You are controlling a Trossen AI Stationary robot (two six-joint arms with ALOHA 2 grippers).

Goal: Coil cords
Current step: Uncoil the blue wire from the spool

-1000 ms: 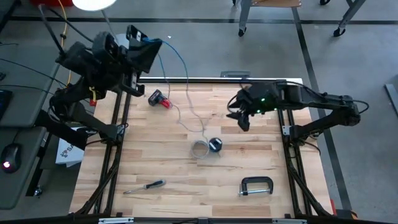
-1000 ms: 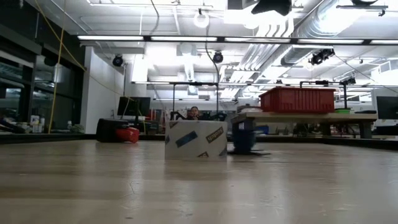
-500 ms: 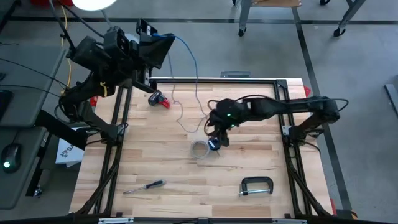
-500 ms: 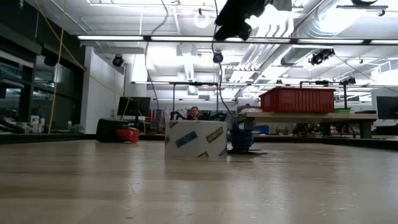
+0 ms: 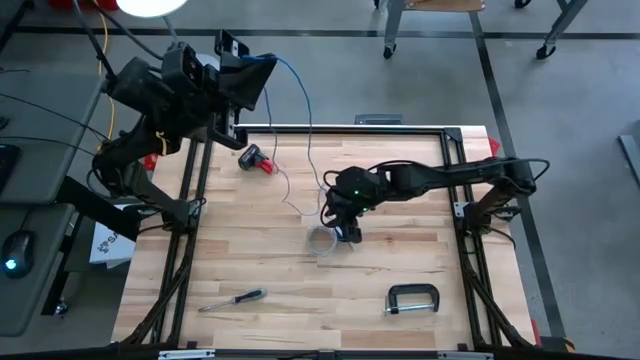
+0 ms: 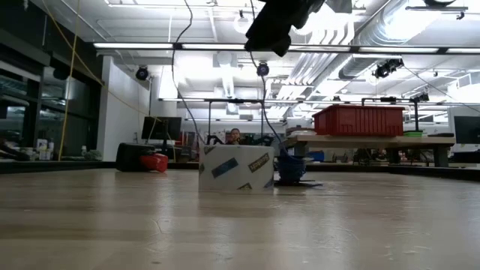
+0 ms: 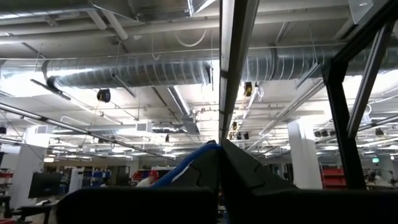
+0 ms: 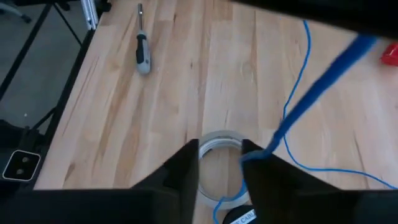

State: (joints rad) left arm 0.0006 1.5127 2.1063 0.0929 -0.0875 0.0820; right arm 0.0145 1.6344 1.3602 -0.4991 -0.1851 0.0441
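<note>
The blue cord (image 5: 308,130) runs from my raised left gripper (image 5: 268,68), beyond the table's far left corner, down to the table middle. The left gripper is shut on it. My right gripper (image 5: 338,215) hangs open, slanting down, over the clear tape roll (image 8: 219,146) and the blue spool (image 5: 348,234). The blue cord (image 8: 292,112) passes one right fingertip (image 8: 249,158) and goes on into the gap. The blue cord (image 5: 290,192) lies loose on the table by a red and black part (image 5: 257,158). My left gripper pinches the blue cord (image 7: 186,165) between its two shut fingers, which point slanting upward. The cord leaves the fingers at one side and hangs slack toward the table. My right gripper has the cord lying against one fingertip; I cannot tell whether it touches.
A screwdriver (image 5: 232,298) lies near the table's near left. A C-clamp (image 5: 412,298) lies at the near right. A black frame (image 5: 340,127) borders the table's far edge and sides. Bare wood shows between the tape roll and the near edge.
My right gripper has gone toward the table's left and near edges and down, from the far right to above the tape roll and the blue spool, and has tipped further downward.
</note>
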